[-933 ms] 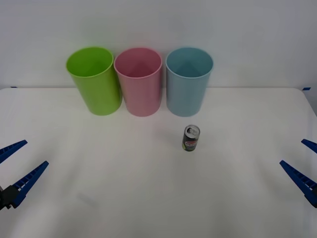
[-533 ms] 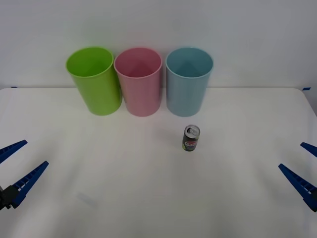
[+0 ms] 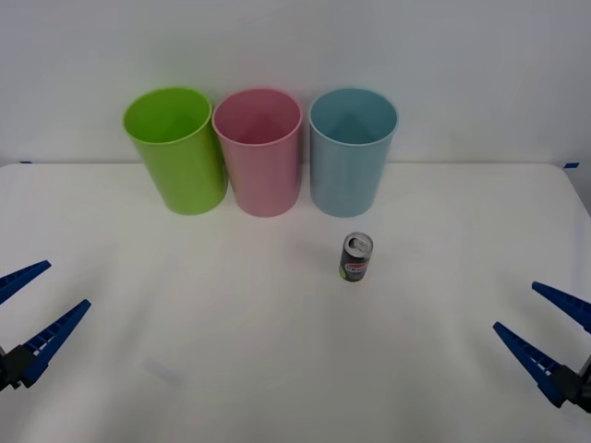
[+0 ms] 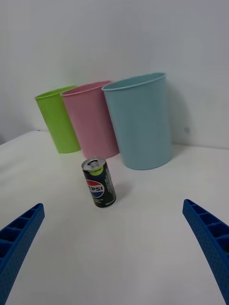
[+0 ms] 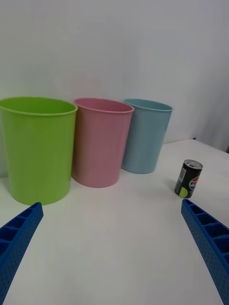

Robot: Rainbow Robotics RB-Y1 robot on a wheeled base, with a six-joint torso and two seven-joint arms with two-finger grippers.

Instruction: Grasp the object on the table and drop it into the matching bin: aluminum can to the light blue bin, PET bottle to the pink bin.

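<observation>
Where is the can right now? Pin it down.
In the front view the can stands upright on the white table, right of centre, just in front of the light blue bin and apart from it.

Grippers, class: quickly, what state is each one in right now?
Left gripper: open, holding nothing, at the table's left edge.
Right gripper: open, holding nothing, at the right edge, apart from the can.
</observation>
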